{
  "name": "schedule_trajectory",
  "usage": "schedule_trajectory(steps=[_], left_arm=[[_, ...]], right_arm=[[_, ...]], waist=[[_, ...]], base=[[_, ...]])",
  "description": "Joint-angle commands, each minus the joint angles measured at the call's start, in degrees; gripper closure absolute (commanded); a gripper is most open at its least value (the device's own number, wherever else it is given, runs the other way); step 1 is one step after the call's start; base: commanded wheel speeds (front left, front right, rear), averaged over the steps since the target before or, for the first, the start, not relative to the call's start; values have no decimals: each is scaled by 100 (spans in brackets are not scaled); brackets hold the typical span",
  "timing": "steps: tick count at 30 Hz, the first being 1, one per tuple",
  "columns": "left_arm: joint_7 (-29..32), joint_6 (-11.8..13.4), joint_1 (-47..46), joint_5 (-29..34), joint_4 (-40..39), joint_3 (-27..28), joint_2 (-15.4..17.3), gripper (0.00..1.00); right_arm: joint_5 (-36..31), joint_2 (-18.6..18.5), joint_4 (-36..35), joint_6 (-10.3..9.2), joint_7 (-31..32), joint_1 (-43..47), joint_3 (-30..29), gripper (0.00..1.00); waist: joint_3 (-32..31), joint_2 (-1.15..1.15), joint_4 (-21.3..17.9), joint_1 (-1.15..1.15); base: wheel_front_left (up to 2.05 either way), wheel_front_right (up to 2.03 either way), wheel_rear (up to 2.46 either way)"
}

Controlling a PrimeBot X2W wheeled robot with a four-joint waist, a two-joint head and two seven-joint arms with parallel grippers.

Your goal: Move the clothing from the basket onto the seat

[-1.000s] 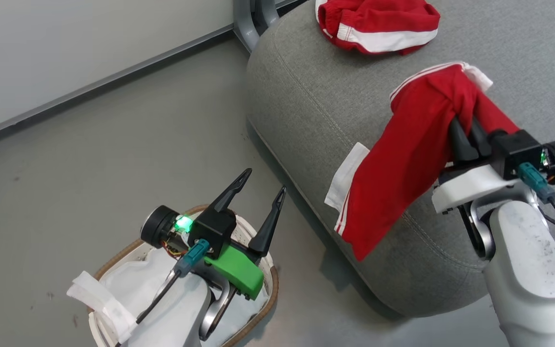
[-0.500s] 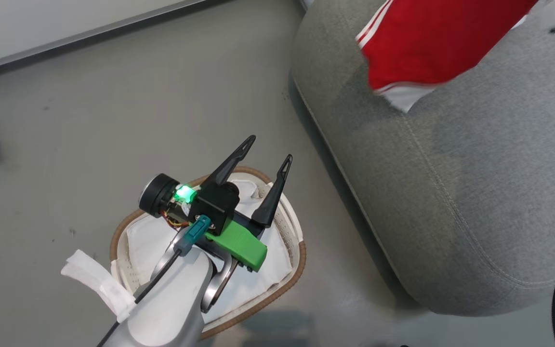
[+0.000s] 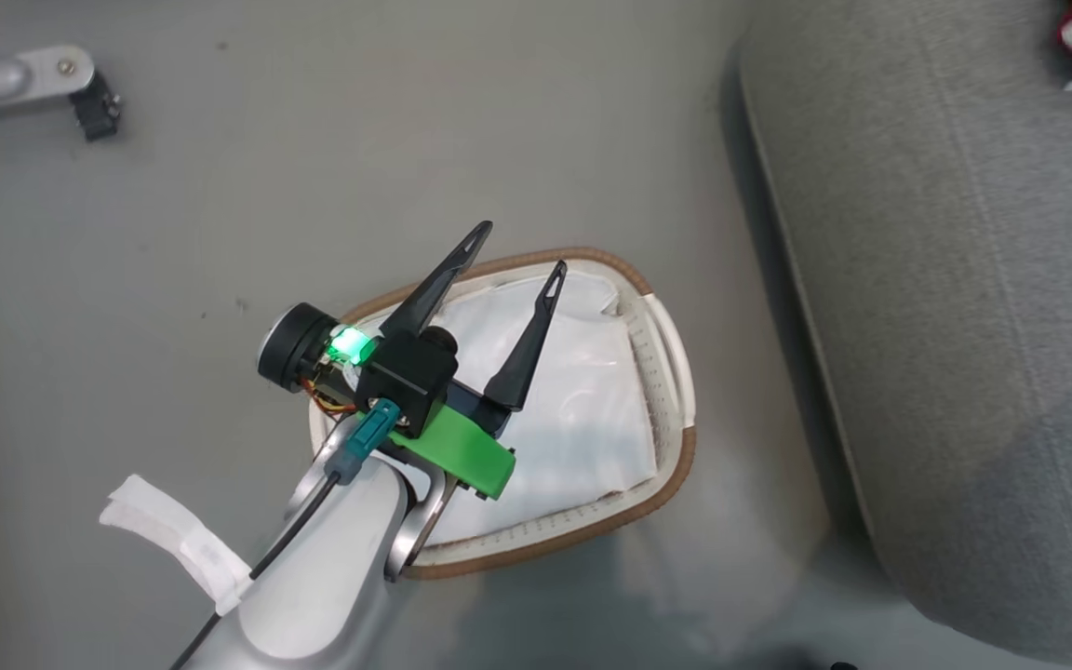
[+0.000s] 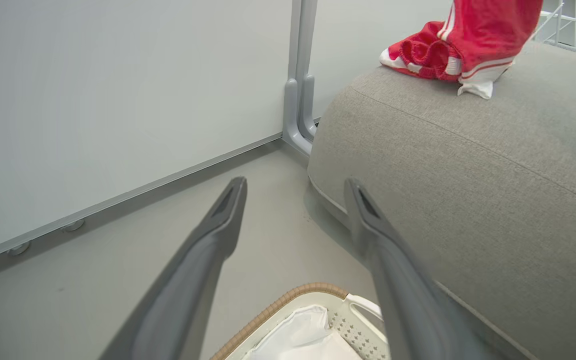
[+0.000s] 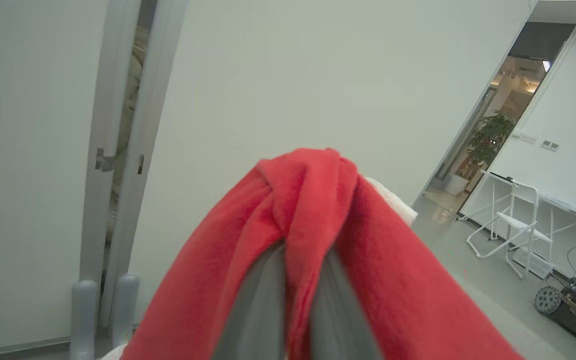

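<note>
Draping clothing (image 5: 318,200) hides right gripper (image 5: 304,270) tips, clamped on it; left gripper (image 3: 521,247) spread wide above basket (image 3: 682,462).

The left hand (image 3: 521,247) has long black tapering fingers (image 3: 517,354) above a green bracket (image 3: 458,452). A teal plug (image 3: 367,447) and black cable (image 3: 299,524) meet its pale grey forearm (image 3: 322,577).

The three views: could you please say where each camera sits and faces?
Head view: on the head, facing down at basket, floor and seat; left gripper, open, shows.
Left wrist view: on that wrist, facing along its fingers toward wall, seat and clothing.
Right wrist view: on that wrist, facing a wall; right gripper shut on clothing.
Head and left wrist share basket, seat.
</note>
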Motion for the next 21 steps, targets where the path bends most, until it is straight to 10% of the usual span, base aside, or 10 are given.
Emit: schedule_trajectory(steps=[1, 12, 16, 17, 21], left_arm=[[5, -20, 36, 28, -8, 29, 39, 0], [4, -32, 34, 134, 2, 121, 92, 0], [4, -39, 68, 123, 39, 124, 114, 0], [4, -45, 78, 107, 31, 112, 112, 0], [4, -52, 140, 13, 89, 102, 90, 0]], right_arm=[[-60, 24, 187, -8, -59, 237, -125, 100], [-514, 561, 1079, -8, -248, 1232, -751, 100], [-480, 805, 809, -8, -250, 1355, -683, 50], [-457, 867, 731, -8, -250, 1426, -642, 0], [-347, 994, 467, -8, -252, 1615, -399, 0]], waist=[[450, 0, 414, -1], [567, 0, 349, -1], [464, 0, 212, -1], [421, 0, 171, -1], [230, 0, 24, -1]], base=[[0, 0, 0], [0, 0, 0], [0, 0, 0], [0, 0, 0], [0, 0, 0]])
